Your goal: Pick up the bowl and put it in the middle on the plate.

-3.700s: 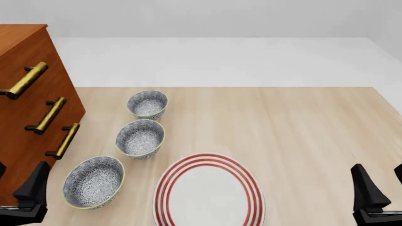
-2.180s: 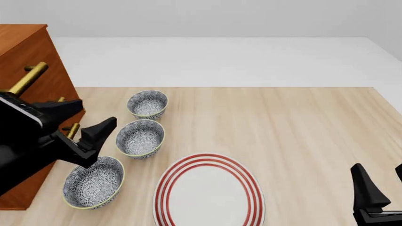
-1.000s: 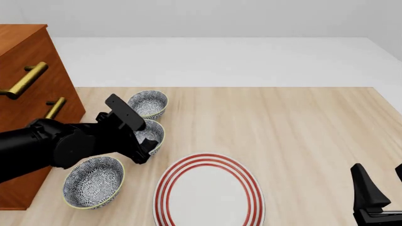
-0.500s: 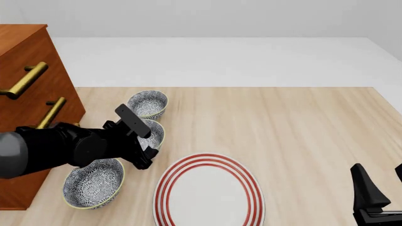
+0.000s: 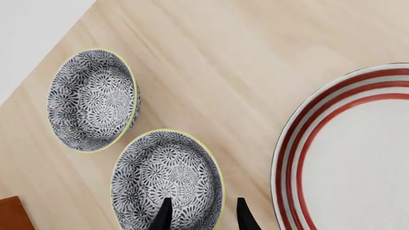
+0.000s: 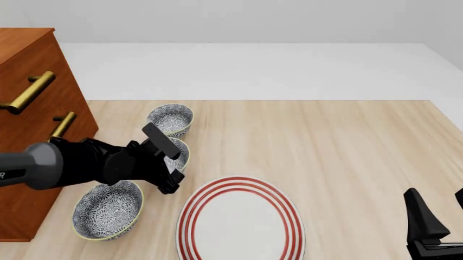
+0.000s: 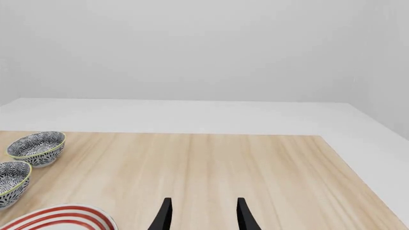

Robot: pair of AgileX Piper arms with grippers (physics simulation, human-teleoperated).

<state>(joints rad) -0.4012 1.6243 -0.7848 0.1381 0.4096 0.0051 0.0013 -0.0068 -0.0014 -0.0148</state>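
Three look-alike grey-blue floral bowls stand in a row left of the plate, a wide white plate with red rings. My left gripper hangs over the middle bowl, which the arm largely hides in the front view. In the left wrist view the left gripper is open. One finger stands over the inside of this bowl and the other outside its yellowish rim, on the plate's side. My right gripper is open at the near right, holding nothing.
The far bowl and the near bowl flank the middle one. A wooden cabinet with brass handles stands at the left edge, close behind the left arm. The far bowl sits near the table's far edge.
My left arm has shifted slightly right and down over the middle bowl, closer to the plate. The bowls, the plate and the right arm have not moved.
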